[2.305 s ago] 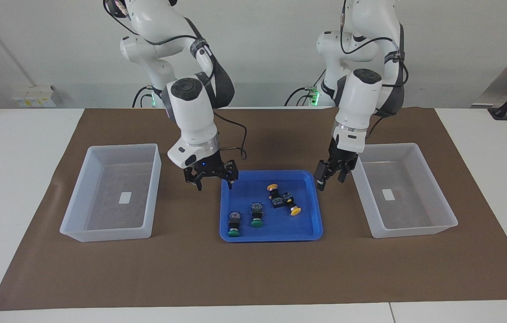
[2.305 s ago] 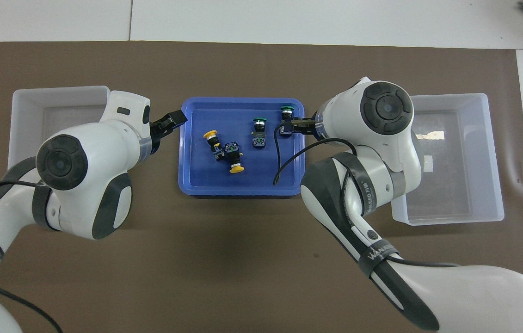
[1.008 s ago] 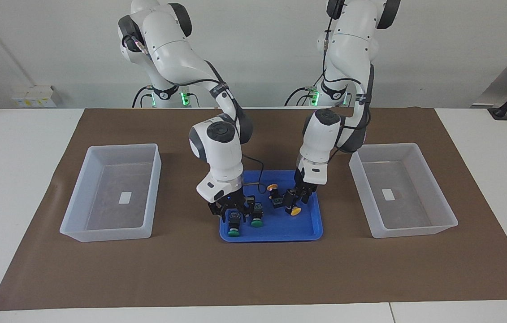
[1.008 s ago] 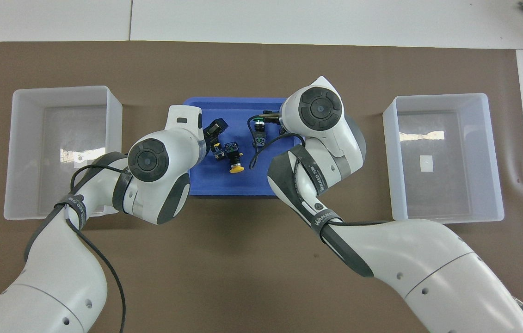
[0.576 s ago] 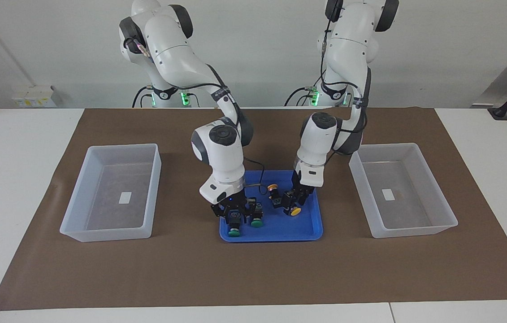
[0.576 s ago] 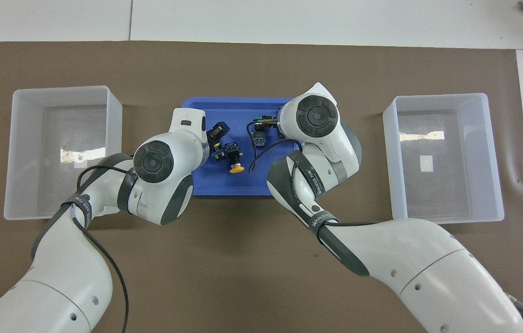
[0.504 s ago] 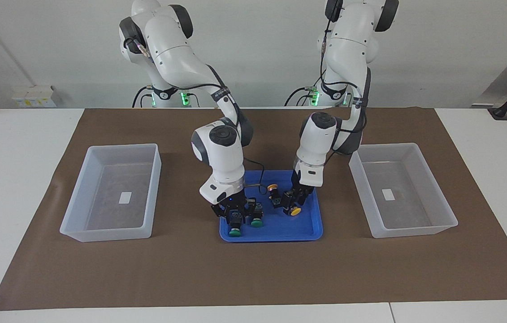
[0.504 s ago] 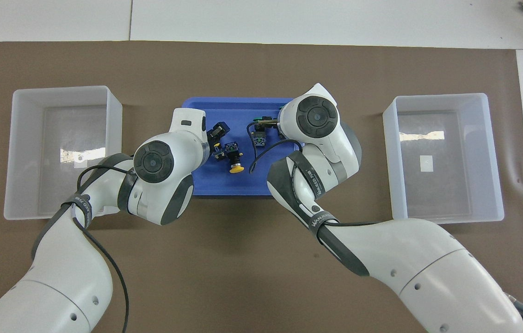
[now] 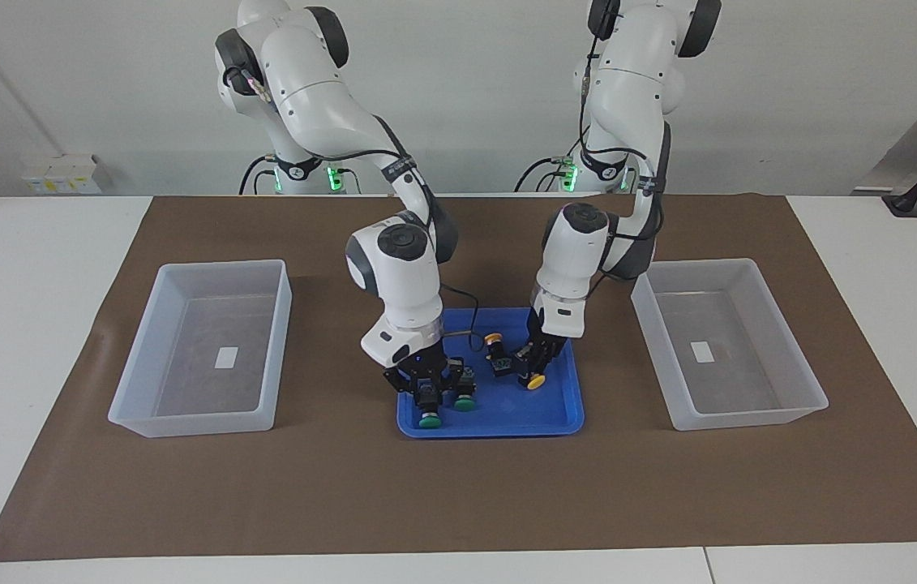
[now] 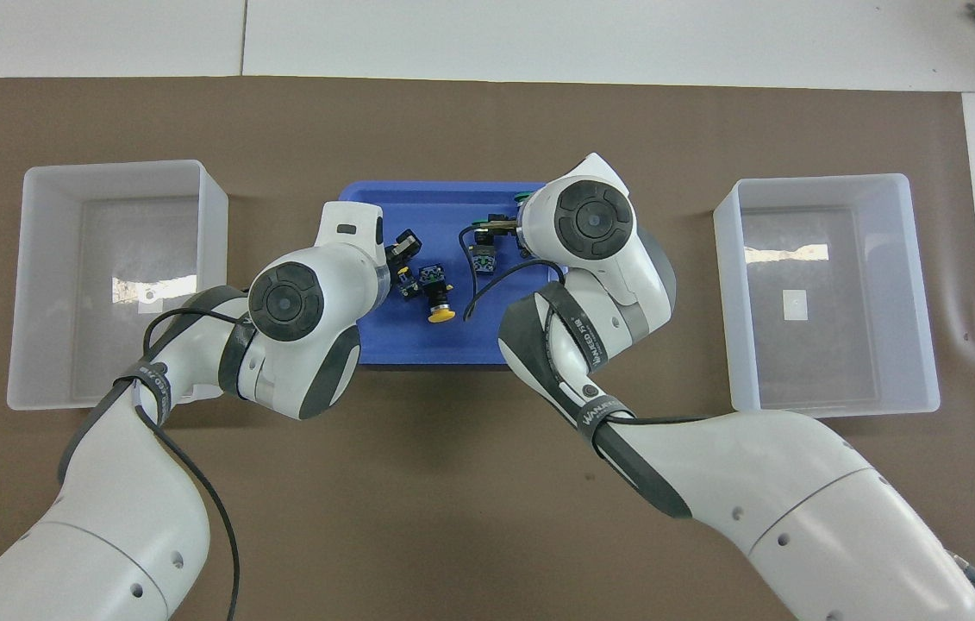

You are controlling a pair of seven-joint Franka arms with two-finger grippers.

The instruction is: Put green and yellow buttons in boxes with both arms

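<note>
Facing view, read from the robots' end outward. Shows a white tabletop (image 9: 20, 324) under a brown mat (image 9: 458, 487), with a shallow blue tray (image 9: 507, 410) in the middle of it.

Nearest the robots in the tray: free yellow button (image 9: 494, 339), lying on its side, cap turned toward the robots, black body touching or just beside the neighbouring button's body; cannot tell which.

Next out: left hand (image 9: 529, 369), lowered into the tray at the left arm's end of it, fingers closing on the black body of the other yellow button (image 9: 535, 382). Leaves the yellow cap sticking out away from the robots, low over the tray floor; cannot tell whether touching.

A little farther out: free green button (image 9: 464, 399), on the tray floor, cap pointing away from the robots, just beside the right hand.

Farthest out in the tray: right hand (image 9: 426, 397), down at the right arm's end of the tray, pinching the body of the held green button (image 9: 426, 421), green cap poking out near the tray's rim.

Flanking the tray, well apart from it: box at the left arm's end (image 9: 734, 385) and box at the right arm's end (image 9: 199, 393), each with only a small white label on its floor.
</note>
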